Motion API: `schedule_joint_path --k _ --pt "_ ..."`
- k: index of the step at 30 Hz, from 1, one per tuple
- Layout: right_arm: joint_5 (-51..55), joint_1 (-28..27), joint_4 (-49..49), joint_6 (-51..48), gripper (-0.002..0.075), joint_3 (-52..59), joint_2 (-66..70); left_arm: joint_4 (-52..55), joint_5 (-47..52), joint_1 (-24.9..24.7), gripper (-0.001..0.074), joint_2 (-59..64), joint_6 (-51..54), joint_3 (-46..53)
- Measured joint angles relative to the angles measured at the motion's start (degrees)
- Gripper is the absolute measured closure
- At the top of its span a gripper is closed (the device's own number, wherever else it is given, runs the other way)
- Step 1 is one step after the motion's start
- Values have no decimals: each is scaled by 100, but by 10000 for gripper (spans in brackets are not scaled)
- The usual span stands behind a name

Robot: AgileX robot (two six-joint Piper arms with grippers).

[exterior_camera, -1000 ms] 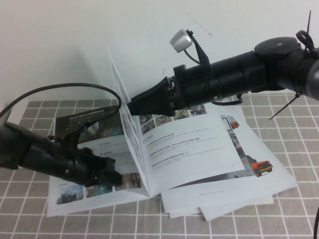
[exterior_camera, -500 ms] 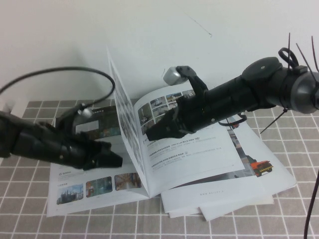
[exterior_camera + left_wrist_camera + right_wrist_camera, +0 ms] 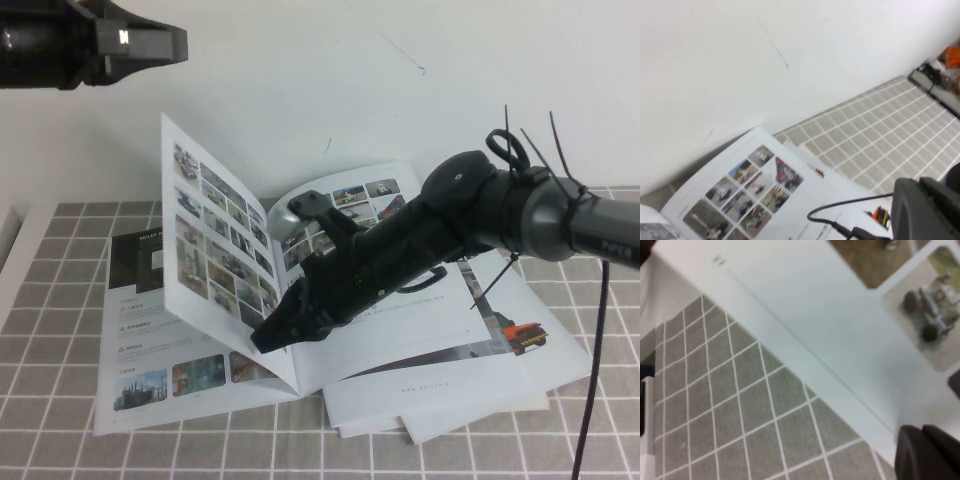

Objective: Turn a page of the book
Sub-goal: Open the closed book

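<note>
While the book point(image 3: 300, 300) lies open on the grey tiled mat point(image 3: 60, 440), the page point(image 3: 215, 245) is seen in the high view standing nearly upright over the spine, leaning toward the left half. It is judged to be propped there by the right gripper point(image 3: 268, 338), which is lowered to its base beside the spine, fingers seemingly pressed together and holding nothing. The left gripper point(image 3: 160, 45) is raised well clear at the upper left; it is shut and holds nothing. Loose white sheets point(image 3: 520, 340) with an orange-red machine picture lie beneath the book on the right. Short text lines are visible on the pages, but none can be read.

From the left wrist view, the right-hand leaf with its small photos is seen from above, along with a black cable point(image 3: 840, 220).

From the right wrist view, a white page edge and mat tiles are shown close up; no legible writing is found.
</note>
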Motion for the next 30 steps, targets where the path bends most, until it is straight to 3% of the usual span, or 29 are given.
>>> schedule_joint_path --k 10,30 --pt "-700 479 -724 416 727 0 115 1702 38 -113 738 673 -779 246" --pt "-630 482 -1131 753 727 0 397 2471 -499 -113 738 2248 -1059 1466"
